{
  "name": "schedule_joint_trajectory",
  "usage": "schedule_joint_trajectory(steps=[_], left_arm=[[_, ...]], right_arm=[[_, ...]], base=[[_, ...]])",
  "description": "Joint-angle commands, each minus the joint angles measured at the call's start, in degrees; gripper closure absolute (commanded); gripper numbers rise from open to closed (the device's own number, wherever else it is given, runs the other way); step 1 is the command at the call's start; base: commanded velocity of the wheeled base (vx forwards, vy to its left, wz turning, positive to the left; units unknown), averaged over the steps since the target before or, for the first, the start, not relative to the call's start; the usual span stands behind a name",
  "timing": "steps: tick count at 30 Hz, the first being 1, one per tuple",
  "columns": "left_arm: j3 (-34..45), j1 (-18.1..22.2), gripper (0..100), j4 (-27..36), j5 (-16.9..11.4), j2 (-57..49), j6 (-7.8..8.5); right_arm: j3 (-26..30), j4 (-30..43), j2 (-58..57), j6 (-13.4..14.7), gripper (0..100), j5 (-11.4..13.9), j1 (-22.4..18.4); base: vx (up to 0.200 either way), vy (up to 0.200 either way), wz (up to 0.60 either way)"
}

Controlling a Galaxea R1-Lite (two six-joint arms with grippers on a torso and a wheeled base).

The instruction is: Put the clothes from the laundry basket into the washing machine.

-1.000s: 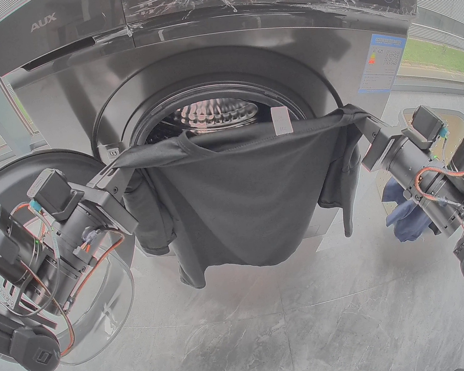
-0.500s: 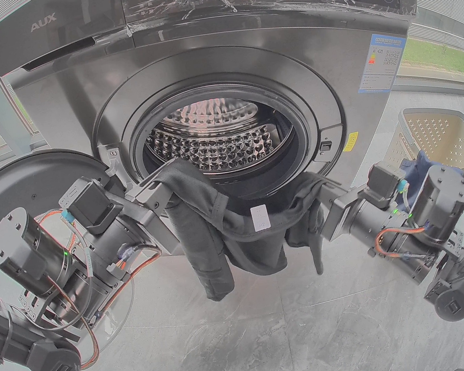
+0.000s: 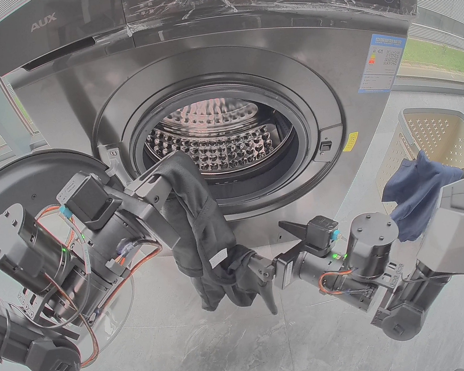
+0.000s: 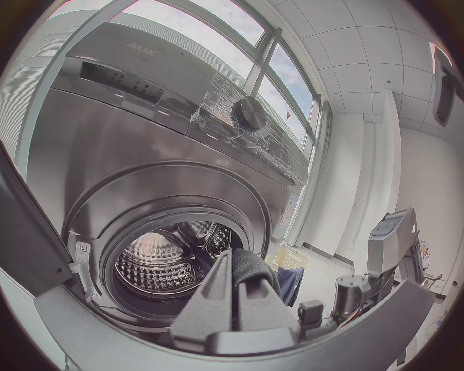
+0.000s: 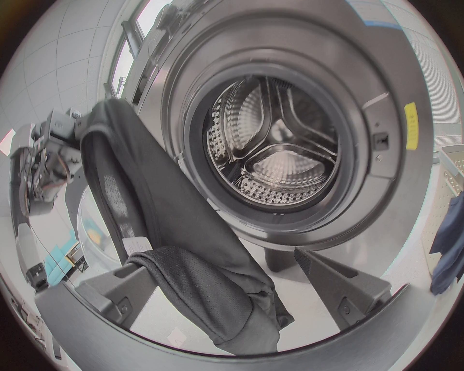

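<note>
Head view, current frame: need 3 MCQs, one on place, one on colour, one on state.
1. Where does the dark grey cotton T-shirt hang?
A) flat on the floor
B) from the left gripper, outside the shiny steel drum
C) folded on a table

2. What colour is the cloth garment draped over the rim of the beige perforated plastic laundry basket?
A) blue
B) red
C) white

3. How does the right gripper stand?
A) shut on the shirt
B) shut on nothing
C) open

Answers:
1 B: the shut left fingers pinch the shirt just in front of the opening.
2 A: blue cloth hangs over the basket rim.
3 C: its fingers are spread wide, with shirt fabric lying over one of them.
</note>
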Motion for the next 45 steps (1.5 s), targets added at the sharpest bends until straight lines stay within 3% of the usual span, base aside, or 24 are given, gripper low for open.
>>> schedule_joint_trajectory(steps=[1,6,13,14,17,28,37,45], left_arm=[[-0.42,-0.11,100,-0.03,-0.2,-1.01,0.05],[-0.33,-1.16,100,-0.03,-0.02,-1.1,-0.04],[-0.51,-0.99,100,-0.03,-0.02,-1.1,-0.04],[-0.95,-0.72,100,-0.03,0.07,-1.1,-0.13],[-1.21,-0.63,100,-0.03,0.07,-1.01,-0.22],[-1.21,-0.55,100,-0.03,0.07,-0.57,-0.22],[-1.04,-0.99,100,-0.03,0.07,-0.83,-0.22],[-0.86,-1.16,100,-0.03,-0.46,-2.24,0.05]], right_arm=[[-4.15,-0.01,6.43,-0.32,0,0.42,1.71],[-6.7,-0.01,8.54,-0.32,0,0.86,2.95],[-4.32,-0.45,9.77,-0.23,0,1.04,4.97],[-0.19,-1.41,10.12,-0.23,0,1.13,5.76],[3.23,-1.41,9.95,-0.23,0,1.13,5.93],[10.35,-1.41,2.56,-0.23,0,1.21,7.25],[4.73,-1.33,1.68,-0.32,0,1.21,6.46],[-7.05,-0.97,8.89,-1.46,0,2.09,1.63]], base=[[0.0,0.0,0.0],[0.0,0.0,0.0],[0.0,0.0,0.0],[0.0,0.0,0.0],[0.0,0.0,0.0],[0.0,0.0,0.0],[0.0,0.0,0.0],[0.0,0.0,0.0]])
